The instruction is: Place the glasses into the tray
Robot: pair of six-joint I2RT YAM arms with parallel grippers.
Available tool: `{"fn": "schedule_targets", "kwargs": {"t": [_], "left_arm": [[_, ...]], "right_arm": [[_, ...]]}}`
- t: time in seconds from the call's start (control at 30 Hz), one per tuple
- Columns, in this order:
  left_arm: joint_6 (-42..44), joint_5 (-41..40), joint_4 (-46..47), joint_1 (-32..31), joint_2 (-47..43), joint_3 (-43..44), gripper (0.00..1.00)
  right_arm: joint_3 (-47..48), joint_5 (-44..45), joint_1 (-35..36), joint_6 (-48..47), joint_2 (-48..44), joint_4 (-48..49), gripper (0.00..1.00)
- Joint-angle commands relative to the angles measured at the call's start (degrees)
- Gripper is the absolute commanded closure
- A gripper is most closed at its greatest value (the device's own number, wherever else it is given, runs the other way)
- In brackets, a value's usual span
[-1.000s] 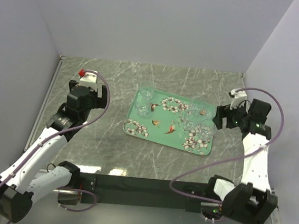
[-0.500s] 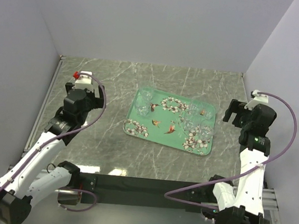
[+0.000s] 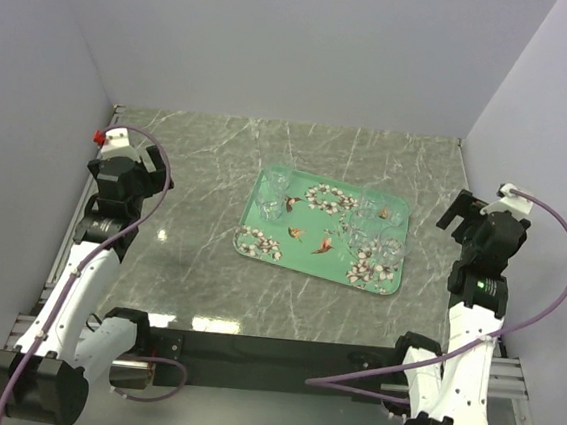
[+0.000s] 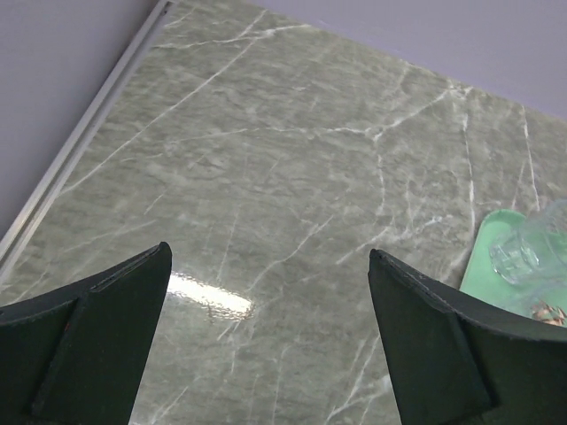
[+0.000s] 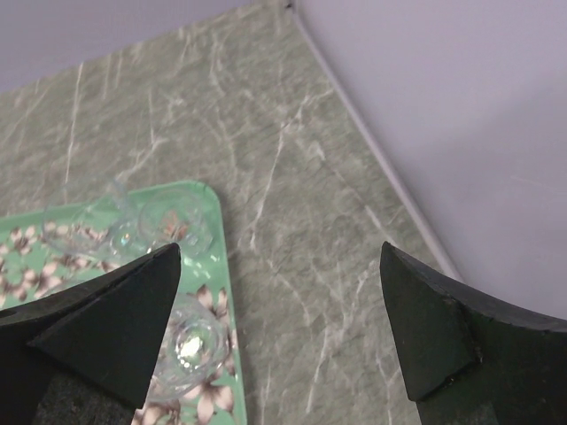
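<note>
Veined marble table (image 3: pixel 218 166), floral rimmed tray (image 3: pixel 313 223)

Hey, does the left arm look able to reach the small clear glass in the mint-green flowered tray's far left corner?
Probably yes. The left end effector is open, and only bare grey marble tabletop lies between it and the small clear glass, which stands right beside another glass.

Bright, even light from above; soft shadows.
White glare streaks the tabletop (image 3: pixel 219 156) at eight o'clock; focus is crisp.
</note>
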Motion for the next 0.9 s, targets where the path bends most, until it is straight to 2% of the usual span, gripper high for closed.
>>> {"fn": "schedule_targets", "kwargs": {"t": [0.0,0.47,0.87], "left_arm": [[-1.7,-1.4,0.9,1.0,-0.7,2.0,0.01],[0.0,-2.7,1.5,0.6,-1.1,0.8,0.01],[1.4,0.0,4.2,-1.2,-0.6,-1.3,0.01]], "right_arm": [[-0.9,5.3,0.1,0.9,-1.7,5.1,0.00],[-2.0,8.5,0.1,1.5,-1.8,5.8,0.01],[-2.2,8.0,0.1,1.7,-3.0,4.3,0.01]]}}
